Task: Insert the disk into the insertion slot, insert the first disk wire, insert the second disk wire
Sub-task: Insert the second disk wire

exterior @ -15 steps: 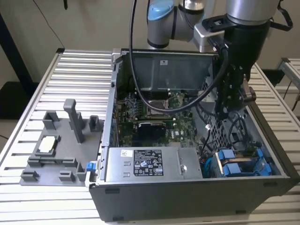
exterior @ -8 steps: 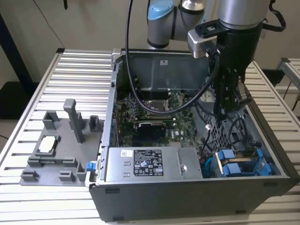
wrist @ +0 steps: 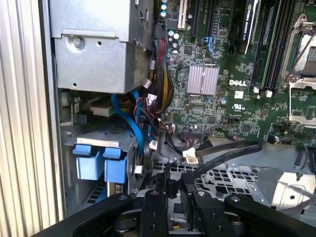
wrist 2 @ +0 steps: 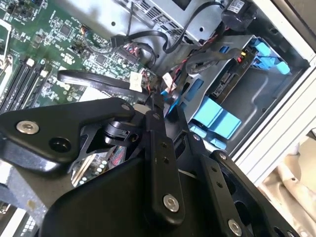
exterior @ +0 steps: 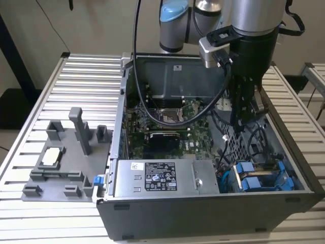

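Ribbed aluminium slats made up the table (exterior: 76, 81), and on it lay an open computer case (exterior: 203, 216). The disk (exterior: 260, 179), clipped in its blue carrier, sat in the drive bay (exterior: 229, 136) at the case's near corner on the exterior view's right. In the first wrist view the carrier's blue tabs (wrist: 93, 162) showed under a grey rail of the bay.

The gripper (exterior: 242, 121) hung down inside the case on the far side of the disk, over the bay's perforated wall and not touching the disk. Its jaws were drawn close together and stood part open around the end of a black cable (wrist: 222, 158), a flat lead with a small white tag (wrist: 190, 159) near that end. In the second wrist view that cable curved away across the board. A bundle of thin red and black wires (wrist 2: 168, 81) lay between the gripper and the disk, and blue cables (wrist: 136, 118) ran alongside the bay.

A green motherboard (exterior: 162, 129) with a silver heat sink (wrist: 202, 79) filled the middle of the case. A power supply box (exterior: 157, 178) with a black-and-white label lay along the near wall, just beside the disk on the exterior view's left. Outside the case, further to that side, a grey tray (exterior: 61, 168) with upright posts stood on the table and held a small square chip (exterior: 53, 156).
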Robot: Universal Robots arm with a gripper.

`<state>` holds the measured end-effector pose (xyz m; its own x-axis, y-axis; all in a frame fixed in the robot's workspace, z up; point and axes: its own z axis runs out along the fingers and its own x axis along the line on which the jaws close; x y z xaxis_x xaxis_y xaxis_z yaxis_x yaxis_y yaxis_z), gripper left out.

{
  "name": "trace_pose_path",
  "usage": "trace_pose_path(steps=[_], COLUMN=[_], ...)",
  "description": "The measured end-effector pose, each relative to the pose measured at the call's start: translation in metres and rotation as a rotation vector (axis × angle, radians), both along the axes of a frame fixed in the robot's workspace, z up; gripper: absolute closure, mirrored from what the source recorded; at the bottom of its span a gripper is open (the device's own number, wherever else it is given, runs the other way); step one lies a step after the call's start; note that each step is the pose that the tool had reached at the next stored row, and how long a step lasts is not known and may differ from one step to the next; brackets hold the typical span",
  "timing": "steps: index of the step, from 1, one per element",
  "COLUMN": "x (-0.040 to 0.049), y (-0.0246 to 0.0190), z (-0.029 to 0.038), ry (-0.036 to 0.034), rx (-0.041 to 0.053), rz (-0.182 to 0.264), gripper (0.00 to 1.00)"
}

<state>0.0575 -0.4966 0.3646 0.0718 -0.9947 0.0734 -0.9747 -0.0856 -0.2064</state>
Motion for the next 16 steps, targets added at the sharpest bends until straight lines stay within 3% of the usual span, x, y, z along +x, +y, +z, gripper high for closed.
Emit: trace_pose_path(steps=[2,8,16], x=[-0.0017,-0.0063,-0.0065], y=[0.0001,0.0003,0.0003], z=[-0.0005,-0.0013,-0.0014], ry=[-0.0082,-0.0191,-0.0198], rx=[-0.0019,-0.0072,-0.0077], rz=[0.000,0.000,0.000], gripper=[0.73,0.73,0.73])
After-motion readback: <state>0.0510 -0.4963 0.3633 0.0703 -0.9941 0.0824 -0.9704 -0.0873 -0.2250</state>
